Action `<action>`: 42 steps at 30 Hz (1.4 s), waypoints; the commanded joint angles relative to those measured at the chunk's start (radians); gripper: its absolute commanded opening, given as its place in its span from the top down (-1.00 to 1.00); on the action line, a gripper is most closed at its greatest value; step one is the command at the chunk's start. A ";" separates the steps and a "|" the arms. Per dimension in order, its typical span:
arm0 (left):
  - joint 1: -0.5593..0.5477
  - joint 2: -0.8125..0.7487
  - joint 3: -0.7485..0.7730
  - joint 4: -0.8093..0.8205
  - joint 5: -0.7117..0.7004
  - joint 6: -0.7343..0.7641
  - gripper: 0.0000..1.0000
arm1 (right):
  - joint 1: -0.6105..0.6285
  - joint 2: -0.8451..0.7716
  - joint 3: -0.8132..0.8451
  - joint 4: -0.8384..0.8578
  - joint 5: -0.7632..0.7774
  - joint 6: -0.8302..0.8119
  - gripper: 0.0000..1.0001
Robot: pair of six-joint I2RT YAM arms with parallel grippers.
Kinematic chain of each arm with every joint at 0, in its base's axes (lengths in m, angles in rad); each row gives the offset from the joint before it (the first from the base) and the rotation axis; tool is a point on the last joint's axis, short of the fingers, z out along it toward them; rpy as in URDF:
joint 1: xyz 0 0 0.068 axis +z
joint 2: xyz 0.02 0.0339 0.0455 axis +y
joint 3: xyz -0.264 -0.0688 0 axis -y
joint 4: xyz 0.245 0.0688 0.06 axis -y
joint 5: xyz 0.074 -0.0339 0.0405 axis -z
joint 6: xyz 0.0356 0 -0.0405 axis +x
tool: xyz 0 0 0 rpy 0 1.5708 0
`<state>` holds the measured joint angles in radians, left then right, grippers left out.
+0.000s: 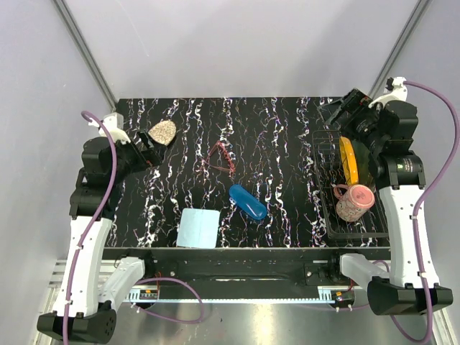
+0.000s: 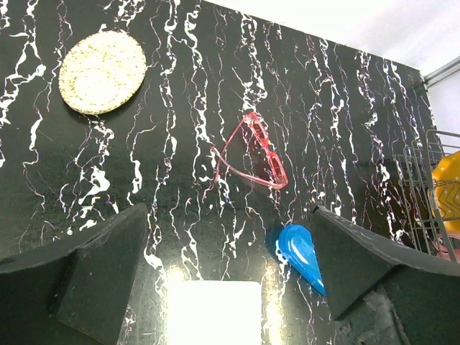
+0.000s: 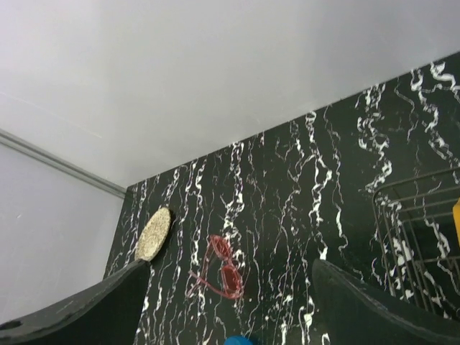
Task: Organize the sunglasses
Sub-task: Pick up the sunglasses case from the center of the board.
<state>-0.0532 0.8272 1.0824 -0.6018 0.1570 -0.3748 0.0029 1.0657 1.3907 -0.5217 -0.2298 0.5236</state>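
The sunglasses (image 1: 219,158) lie with arms unfolded on the black marbled table, just behind its middle; they have a thin red frame and pink lenses. They also show in the left wrist view (image 2: 255,151) and the right wrist view (image 3: 221,268). A glossy blue case (image 1: 248,201) lies shut just in front of them, and a light blue cloth (image 1: 198,227) lies flat near the front edge. My left gripper (image 1: 149,149) hangs open at the table's left side, well away from the sunglasses. My right gripper (image 1: 339,108) is open above the back right corner. Both hold nothing.
A speckled beige coaster (image 1: 163,132) lies at the back left, close to the left gripper. A black wire basket (image 1: 320,154) at the right holds a yellow object (image 1: 349,159) and a pink mug (image 1: 354,202). Grey walls surround the table.
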 commanded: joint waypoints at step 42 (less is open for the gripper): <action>0.004 -0.028 -0.370 0.258 0.225 -0.165 -0.98 | 0.850 0.542 -0.303 0.015 0.343 -0.402 -1.00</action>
<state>-0.0532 0.8177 0.7551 -0.4362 0.3092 -0.4969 0.8162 1.5753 1.1080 -0.5697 0.0128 0.1238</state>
